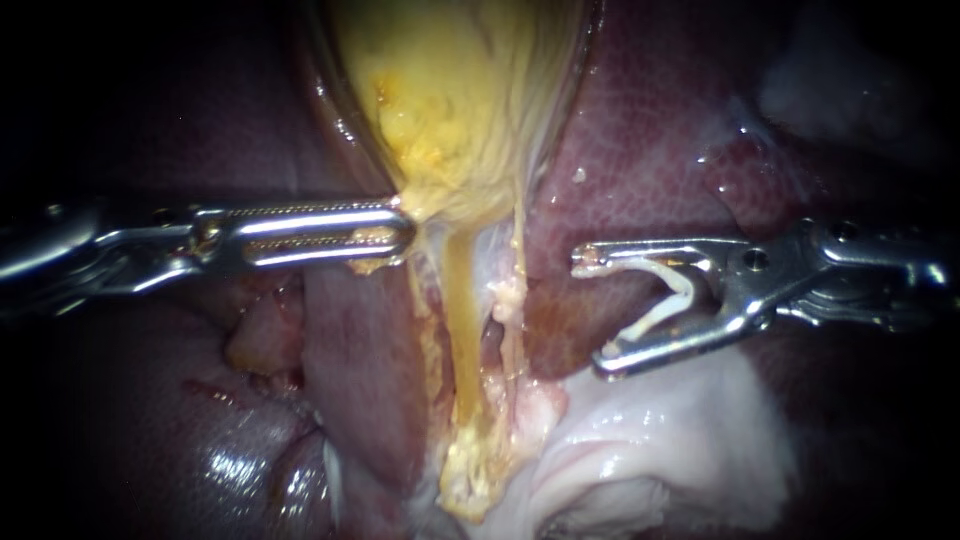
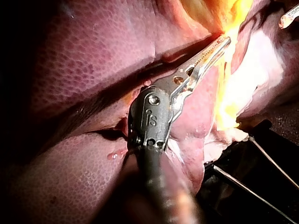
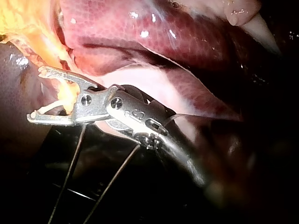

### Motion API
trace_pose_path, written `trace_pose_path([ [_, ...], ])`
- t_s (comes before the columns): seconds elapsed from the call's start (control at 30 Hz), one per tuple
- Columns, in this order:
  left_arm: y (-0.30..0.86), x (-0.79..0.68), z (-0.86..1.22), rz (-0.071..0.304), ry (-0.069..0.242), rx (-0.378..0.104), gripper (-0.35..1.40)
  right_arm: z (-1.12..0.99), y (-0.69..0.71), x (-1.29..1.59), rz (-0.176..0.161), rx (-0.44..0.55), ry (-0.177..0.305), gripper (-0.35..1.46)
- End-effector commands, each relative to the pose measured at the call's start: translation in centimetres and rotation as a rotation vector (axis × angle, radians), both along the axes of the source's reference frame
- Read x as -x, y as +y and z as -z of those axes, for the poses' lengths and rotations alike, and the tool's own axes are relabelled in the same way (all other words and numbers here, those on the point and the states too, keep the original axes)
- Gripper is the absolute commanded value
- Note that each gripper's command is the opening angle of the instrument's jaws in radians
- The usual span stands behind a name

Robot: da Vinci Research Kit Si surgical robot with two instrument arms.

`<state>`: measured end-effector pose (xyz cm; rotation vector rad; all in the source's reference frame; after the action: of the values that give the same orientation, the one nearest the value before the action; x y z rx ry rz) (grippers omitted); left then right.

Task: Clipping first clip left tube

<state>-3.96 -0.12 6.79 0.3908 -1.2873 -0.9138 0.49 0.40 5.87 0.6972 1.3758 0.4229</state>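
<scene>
The yellow gallbladder (image 1: 450, 100) hangs at top centre and narrows into a yellow left tube (image 1: 462, 310) running down. A thinner strand (image 1: 518, 270) runs beside it on the right. My left instrument (image 1: 403, 233) comes in from the left, its long toothed jaws shut on the gallbladder's neck; the left wrist view shows its tip (image 2: 225, 43) in yellow tissue. My right instrument (image 1: 590, 312) stands right of both tubes, apart from them, jaws wide around a white clip (image 1: 662, 292). From the right wrist those jaws (image 3: 36, 93) hold the clip (image 3: 60, 101) short of the yellow tissue.
Dark red liver (image 1: 650, 150) surrounds the gallbladder on both sides. Pale glistening tissue (image 1: 660, 440) lies under my right instrument. Thin dark wires (image 3: 70, 172) cross below the tissue in the right wrist view.
</scene>
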Motion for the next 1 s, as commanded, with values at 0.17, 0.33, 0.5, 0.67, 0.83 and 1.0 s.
trace_pose_path([
  [0.17,0.06,-0.20,0.16,0.010,0.006,-0.007,-0.35,-0.03,-0.02,-0.01,0.000,0.002,0.000,0.60],
  [0.33,0.15,-0.44,0.43,0.033,0.005,-0.018,-0.35,-0.08,-0.07,-0.03,0.000,0.007,-0.001,0.60],
  [0.5,0.15,-0.54,0.56,0.051,-0.002,-0.023,-0.35,-0.15,-0.11,-0.10,0.001,0.011,0.002,0.60],
  [0.67,0.12,-0.53,0.54,0.053,0.000,-0.022,-0.35,-0.30,-0.20,-0.18,0.002,0.021,0.005,0.60],
  [0.83,0.12,-0.53,0.55,0.054,0.001,-0.022,-0.35,-0.68,-0.41,-0.39,0.010,0.020,0.021,0.60],
  [1.0,0.10,-0.52,0.57,0.058,0.004,-0.021,-0.35,-1.18,-0.66,-0.66,0.034,-0.011,-0.001,0.60],
])
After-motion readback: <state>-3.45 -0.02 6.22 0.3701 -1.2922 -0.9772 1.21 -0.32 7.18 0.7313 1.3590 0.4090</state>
